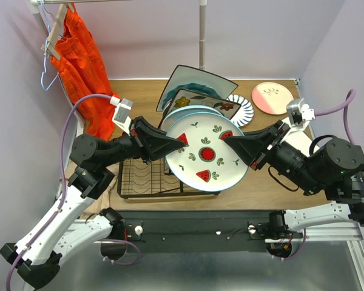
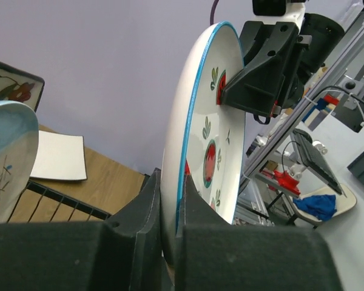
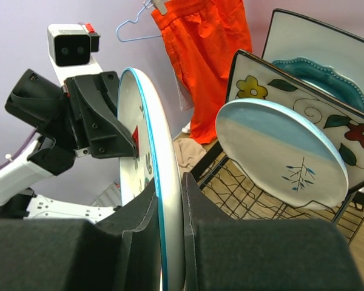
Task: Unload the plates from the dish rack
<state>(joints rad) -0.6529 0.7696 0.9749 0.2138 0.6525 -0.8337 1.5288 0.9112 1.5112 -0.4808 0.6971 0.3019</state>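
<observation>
1. The watermelon-print plate (image 1: pixel 207 154) is held nearly on edge between both arms. Seen from above it covers the right part of the dish rack (image 1: pixel 142 179); whether the two touch is hidden.
2. The left tool (image 1: pixel 182 140) pinches its left rim and the right tool (image 1: pixel 227 140) pinches its right rim. The plate's lower edge is cut off in both wrist views.
3. Behind it in the rack stand a pale blue round plate (image 1: pixel 191 111), a square flower-print plate (image 1: pixel 201 99) and a large square plate (image 1: pixel 197 79), their lower edges covered.
4. A pink plate (image 1: pixel 272 97) lies on the counter (image 1: pixel 261 188). A scalloped plate (image 1: pixel 241 110) beside it is partly hidden.
</observation>
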